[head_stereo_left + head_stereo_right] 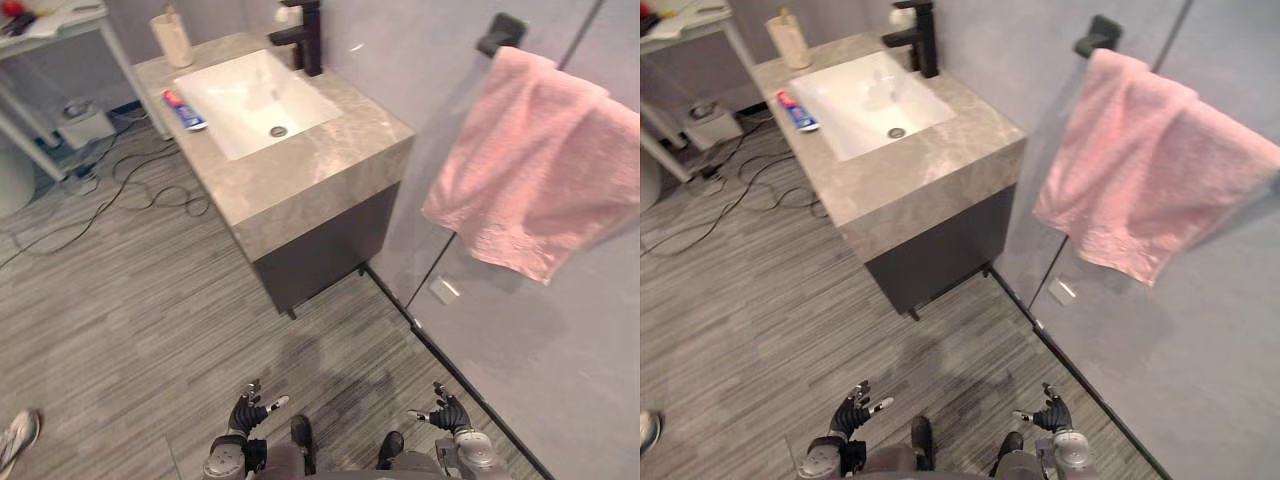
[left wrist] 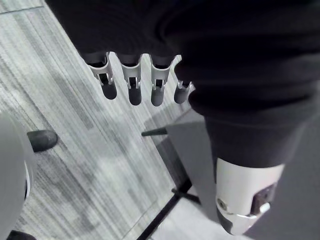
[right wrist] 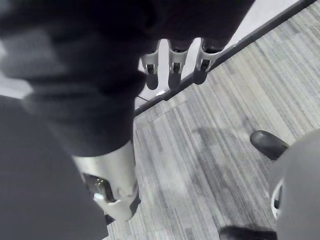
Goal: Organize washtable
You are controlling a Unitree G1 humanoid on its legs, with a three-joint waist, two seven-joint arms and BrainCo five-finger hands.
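A marble-topped washtable point(image 1: 330, 150) with a white basin point(image 1: 255, 100) stands ahead against the wall. A red-and-blue toothpaste tube point(image 1: 184, 110) lies on its left rim. A beige cup point(image 1: 172, 40) stands at the back left corner, and a black tap point(image 1: 305, 35) rises behind the basin. A pink towel point(image 1: 530, 170) hangs from a black wall bar at the right. My left hand point(image 1: 245, 412) and right hand point(image 1: 447, 412) hang low near the floor, far from the washtable, fingers relaxed and holding nothing.
A white table frame point(image 1: 60, 60) stands at the far left, with cables point(image 1: 130, 190) and a small white device on the floor beneath. A person's shoe point(image 1: 18, 437) shows at the lower left. A dark strip runs along the wall's base on the right.
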